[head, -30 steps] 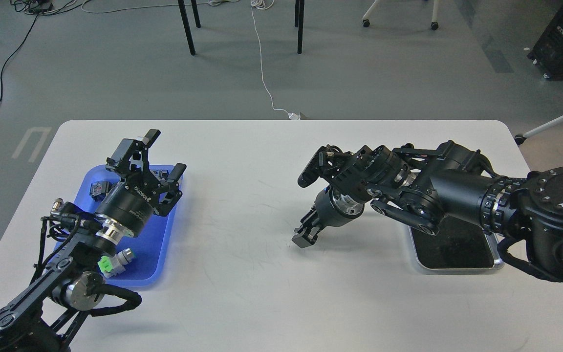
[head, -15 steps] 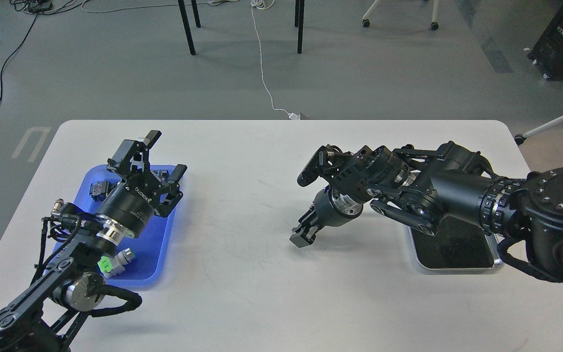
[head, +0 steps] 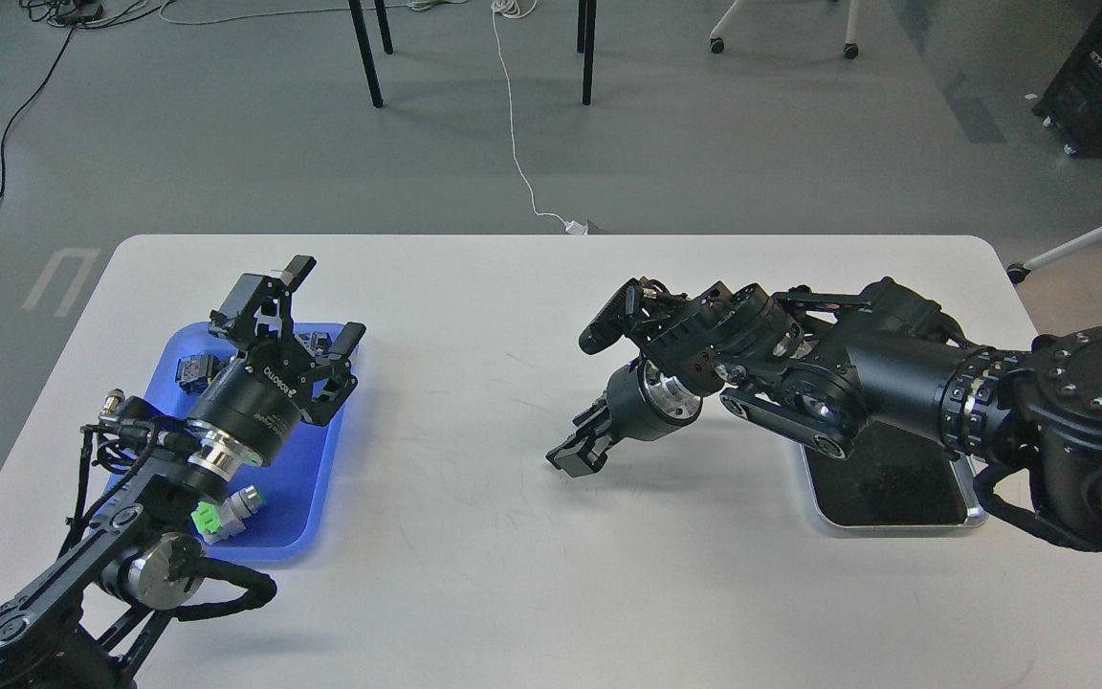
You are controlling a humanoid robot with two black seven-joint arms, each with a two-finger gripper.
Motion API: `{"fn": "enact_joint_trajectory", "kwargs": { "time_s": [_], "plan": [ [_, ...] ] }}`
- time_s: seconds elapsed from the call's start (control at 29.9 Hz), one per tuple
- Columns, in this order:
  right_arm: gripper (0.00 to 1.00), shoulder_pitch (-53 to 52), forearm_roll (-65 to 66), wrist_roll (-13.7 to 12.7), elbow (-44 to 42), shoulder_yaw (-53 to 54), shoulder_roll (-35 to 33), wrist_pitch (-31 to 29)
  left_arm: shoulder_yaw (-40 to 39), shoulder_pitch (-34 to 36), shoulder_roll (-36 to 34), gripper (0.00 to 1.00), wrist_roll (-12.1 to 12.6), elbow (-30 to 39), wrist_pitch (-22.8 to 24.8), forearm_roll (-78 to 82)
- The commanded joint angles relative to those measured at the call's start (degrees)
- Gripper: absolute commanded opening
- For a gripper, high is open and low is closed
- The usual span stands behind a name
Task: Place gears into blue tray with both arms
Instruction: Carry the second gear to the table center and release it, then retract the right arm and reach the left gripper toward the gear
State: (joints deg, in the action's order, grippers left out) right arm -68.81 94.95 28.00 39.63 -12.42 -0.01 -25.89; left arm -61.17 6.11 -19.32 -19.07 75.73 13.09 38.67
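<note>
The blue tray [head: 300,474] lies at the table's left. My left gripper [head: 326,302] hovers over its far end, open, fingers spread wide with nothing between them. My right gripper [head: 572,456] hangs low over the middle of the table, pointing down and to the left. It is dark but its fingers can be told apart, and it holds nothing. No gears can be made out; any in the blue tray are hidden by my left arm or too small to see.
A green-capped switch [head: 210,518] and a dark switch part [head: 193,369] lie in the blue tray. A silver tray with a black floor [head: 895,493] sits at the right, partly under my right arm. White table [head: 474,574] all around.
My right gripper has moved left and slightly up the view, away from the silver tray. The left arm has not moved.
</note>
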Motion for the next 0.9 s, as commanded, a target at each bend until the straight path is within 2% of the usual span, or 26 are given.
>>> {"fn": "enact_joint_trajectory", "kwargs": {
  "time_s": [0.0, 0.1, 0.3, 0.5, 0.7, 0.87],
  "plan": [
    [0.89, -0.6, -4.0, 0.0, 0.1, 0.6, -1.1, 0.1, -0.1, -0.2, -0.1, 0.98, 0.0, 0.0, 0.1, 0.0],
    [0.93, -1.2, -9.1, 0.0, 0.4, 0.9, -4.1, 0.0, 0.0, -0.2, -0.1, 0.98, 0.0, 0.5, 0.1, 0.0],
    [0.95, -0.5, -21.3, 0.0, 2.2, 7.3, -14.6, 0.1, 0.0, -0.1, -0.2, 0.98, 0.0, 1.0, 0.1, 1.0],
    [0.95, 9.3, -44.2, 0.0, 2.2, 20.5, -21.4, 0.2, 0.5, 0.7, -0.7, 0.98, -0.3, 1.0, 0.4, 8.8],
    [0.95, 22.2, -61.4, 0.0, 2.0, 33.0, -23.8, 0.2, 1.3, 3.1, -0.5, 0.98, -3.6, 1.0, 2.2, 21.1],
    [0.95, 29.3, -74.2, 0.0, 2.4, 37.3, -24.5, 0.1, 9.2, 10.7, -0.8, 0.98, -5.8, 1.0, 2.4, 35.8]
  ]
}}
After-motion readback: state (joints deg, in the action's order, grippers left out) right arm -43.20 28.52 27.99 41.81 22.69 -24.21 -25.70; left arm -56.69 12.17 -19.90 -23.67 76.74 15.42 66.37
